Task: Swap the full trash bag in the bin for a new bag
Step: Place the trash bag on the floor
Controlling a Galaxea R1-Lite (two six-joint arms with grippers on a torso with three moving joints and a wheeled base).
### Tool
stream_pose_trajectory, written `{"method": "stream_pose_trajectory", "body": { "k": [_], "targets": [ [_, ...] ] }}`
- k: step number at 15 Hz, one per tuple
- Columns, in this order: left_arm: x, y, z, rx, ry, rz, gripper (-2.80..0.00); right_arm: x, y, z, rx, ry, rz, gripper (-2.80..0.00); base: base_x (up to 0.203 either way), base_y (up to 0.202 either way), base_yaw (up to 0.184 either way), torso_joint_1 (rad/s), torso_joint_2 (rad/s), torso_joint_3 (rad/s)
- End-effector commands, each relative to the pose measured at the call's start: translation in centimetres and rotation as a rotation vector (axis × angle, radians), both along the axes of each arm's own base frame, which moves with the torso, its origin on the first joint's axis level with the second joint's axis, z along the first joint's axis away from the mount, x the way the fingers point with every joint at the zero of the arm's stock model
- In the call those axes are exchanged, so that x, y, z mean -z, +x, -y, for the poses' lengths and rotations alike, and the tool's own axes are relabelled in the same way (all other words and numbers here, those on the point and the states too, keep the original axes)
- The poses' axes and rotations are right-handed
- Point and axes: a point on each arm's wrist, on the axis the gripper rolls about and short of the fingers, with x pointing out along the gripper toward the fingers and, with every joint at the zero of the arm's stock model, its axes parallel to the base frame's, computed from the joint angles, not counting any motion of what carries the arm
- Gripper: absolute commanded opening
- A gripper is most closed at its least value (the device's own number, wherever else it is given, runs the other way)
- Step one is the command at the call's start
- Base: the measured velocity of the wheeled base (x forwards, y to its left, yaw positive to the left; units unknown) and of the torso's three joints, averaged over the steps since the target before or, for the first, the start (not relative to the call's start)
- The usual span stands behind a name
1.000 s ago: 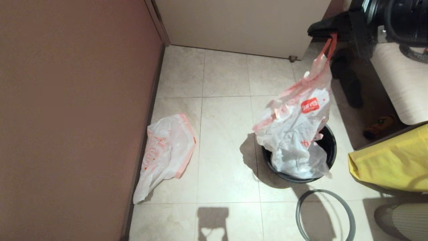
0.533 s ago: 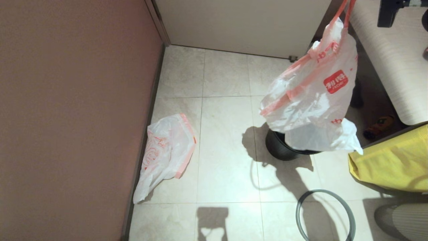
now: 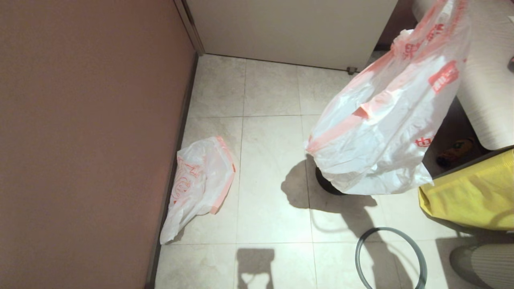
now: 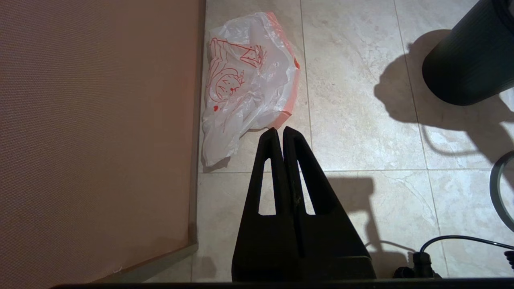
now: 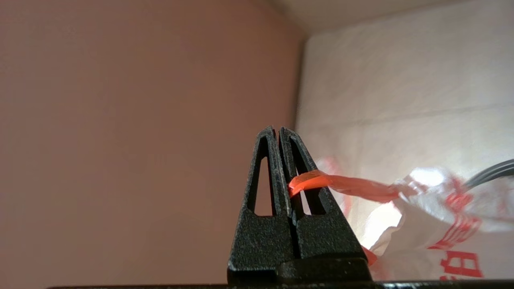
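The right gripper point(image 5: 278, 129) has its two black fingers pressed together, and the thin orange-red loop handle point(image 5: 321, 181) of the full trash bag point(image 3: 381, 132) is pinched between them. In the head view the gripper itself is out of sight above the top right edge; only the bag shows, hanging in the air at the right of the scene. It is white and see-through, with red lettering, a red label and pale-orange strips across its folds, and its lower end bulges out to a point

The bin point(image 3: 327, 185) stands on the tiled floor point(image 3: 273, 168) beneath and behind the hanging bag, so that only a sliver of its black wall shows in the head view; the left wrist view shows more of its dark side point(image 4: 470, 64) and the shadow it throws to the left. The bag's bottom hangs above the bin's mouth, clear of it as far as can be told. The grey hoop rim point(image 3: 389, 259) lies flat on the floor nearer than the bin, apart from it

The new bag point(image 3: 200, 182) lies crumpled on the floor at the left, close against the brown wall point(image 3: 88, 140), with its red line drawing up and its pale-orange hem band along its right edge

The left gripper point(image 4: 280, 129) is closed and empty, hanging above the floor just near of the new bag without touching it

A yellow cloth point(image 3: 470, 196) sits at the right edge
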Motion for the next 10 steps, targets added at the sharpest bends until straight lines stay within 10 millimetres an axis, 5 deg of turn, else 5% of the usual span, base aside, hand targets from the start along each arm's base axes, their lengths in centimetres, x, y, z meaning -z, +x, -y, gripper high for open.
{"method": "stream_pose_trajectory", "body": {
  "k": [1,10],
  "targets": [
    [0.0,0.0,0.0,0.000,-0.001,0.000,-2.80,-0.6,-0.7,1.6,0.084,0.020,0.036,-2.80,0.000,0.000,0.000,0.000,0.00,0.000],
    [0.0,0.0,0.0,0.000,-0.001,0.000,-2.80,-3.6,-2.6,7.4,0.453,-0.011,0.360,-2.80,0.000,0.000,0.000,0.000,0.00,0.000]
  ]
}}
